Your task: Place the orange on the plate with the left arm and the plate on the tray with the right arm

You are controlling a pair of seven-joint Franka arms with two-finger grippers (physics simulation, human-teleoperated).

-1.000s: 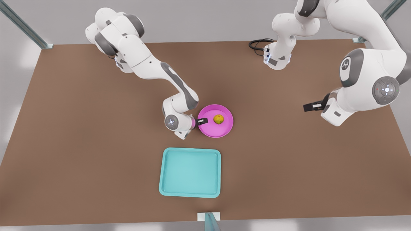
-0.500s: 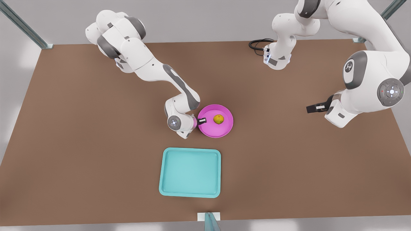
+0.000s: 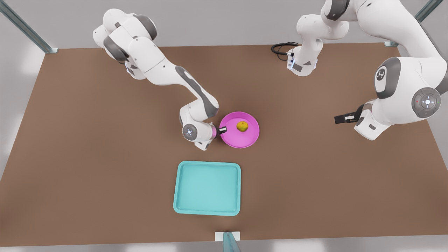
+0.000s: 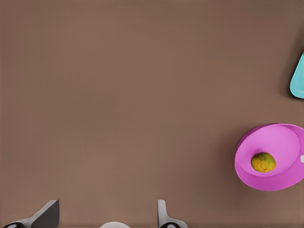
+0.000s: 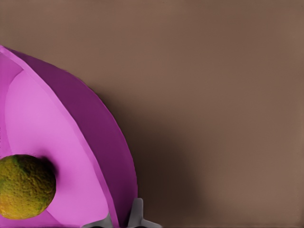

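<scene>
I see my right hand (image 3: 222, 130) pinching the rim of the plate (image 3: 241, 136), which tilts off the desk (image 3: 87, 147) with the orange (image 3: 242, 126) lying in it. The tray (image 3: 207, 187) sits just beside it, toward the front view's bottom. My left hand (image 3: 341, 118) waits well apart, fingers spread.

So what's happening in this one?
The orange already sits in the pink plate. The right gripper is shut on the plate's rim at the front view's left side, with the plate tilted off the brown table. The turquoise tray lies nearer the camera, with nothing on it yet. The left gripper hangs open over the table at the front view's right, waiting.
</scene>
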